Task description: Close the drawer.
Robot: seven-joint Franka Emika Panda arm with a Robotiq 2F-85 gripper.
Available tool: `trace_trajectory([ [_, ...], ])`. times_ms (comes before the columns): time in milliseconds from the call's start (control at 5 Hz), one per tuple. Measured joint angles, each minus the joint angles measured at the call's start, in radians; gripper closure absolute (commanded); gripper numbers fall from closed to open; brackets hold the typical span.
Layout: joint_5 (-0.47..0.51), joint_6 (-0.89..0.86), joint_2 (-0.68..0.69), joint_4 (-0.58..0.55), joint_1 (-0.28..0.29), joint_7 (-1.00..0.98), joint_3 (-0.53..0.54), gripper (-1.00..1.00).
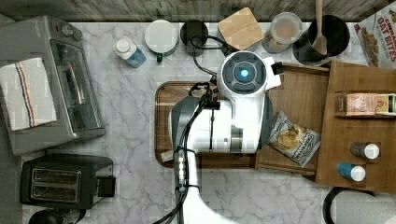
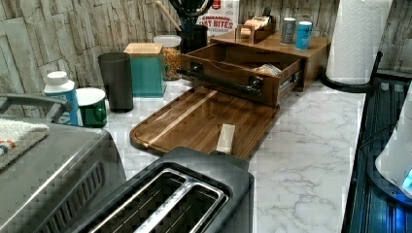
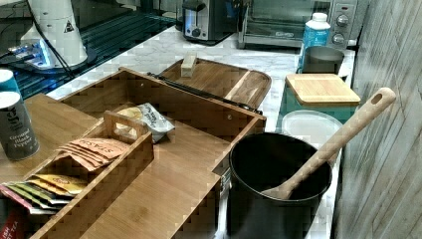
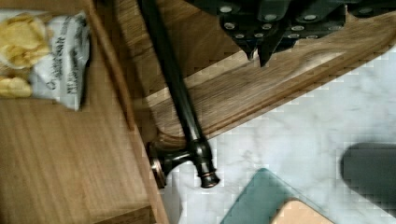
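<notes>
The drawer (image 2: pixel 228 65) stands pulled out from the organiser (image 1: pixel 355 126), a shallow brown wooden box holding a snack bag (image 1: pixel 293 138), on the top view's right. Its dark bar handle (image 4: pixel 175 88) faces the tray (image 2: pixel 194 121). The gripper (image 4: pixel 258 53), fingers nearly together, hovers well above the handle; a level, square push on the front should slide it home

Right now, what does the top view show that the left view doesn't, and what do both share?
Top view alone: the arm's white wrist above the drawer's front edge, and the toaster oven's glass door. Left view alone: the drawer's dark bar handle. Both: the open drawer holding a chip bag, the darker tray, the toaster.
</notes>
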Motion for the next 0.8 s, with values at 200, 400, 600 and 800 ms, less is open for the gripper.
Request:
trace_trajectory([
  [200,-0.014,0.001,0.041,0.000,0.003,0.000,-0.004,1.00],
  [400,-0.060,0.036,0.092,0.000,0.004,0.000,-0.005,1.00],
  [600,-0.065,0.134,0.141,-0.023,0.004,0.002,-0.005,1.00],
  [800,-0.065,0.182,0.174,-0.059,0.009,0.004,-0.005,1.00],
])
